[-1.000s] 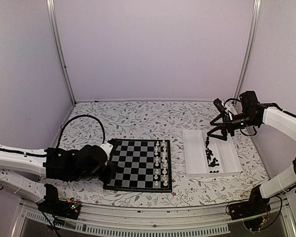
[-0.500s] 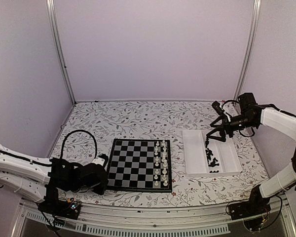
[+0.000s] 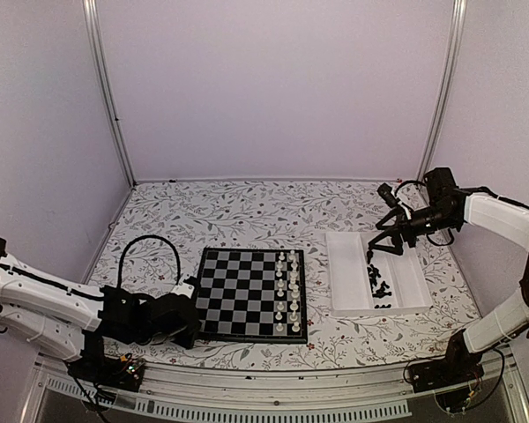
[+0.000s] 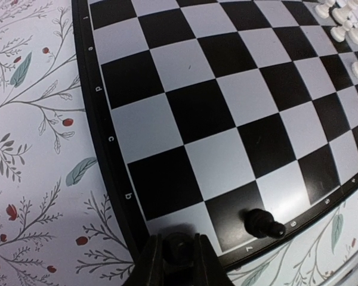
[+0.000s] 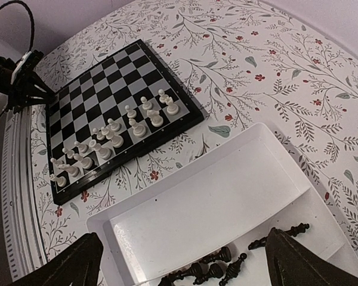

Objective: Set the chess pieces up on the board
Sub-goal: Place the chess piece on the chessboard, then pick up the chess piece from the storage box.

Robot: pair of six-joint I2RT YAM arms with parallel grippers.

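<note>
1. Left gripper (image 4: 178,253) is pinched on a tiny black piece (image 4: 179,243), low over the near-left corner of the chessboard (image 4: 101,89); right gripper (image 5: 185,262) hangs spread wide, holding nothing, above the white tray (image 5: 227,190).
2. I'd centre it on its edge square, clear of the neighbouring black piece (image 4: 262,223), lower until it touches, then let go.
3. The right wrist and top external views show loose black pieces (image 5: 221,269) in the tray; only the left shows the pinch.
</note>
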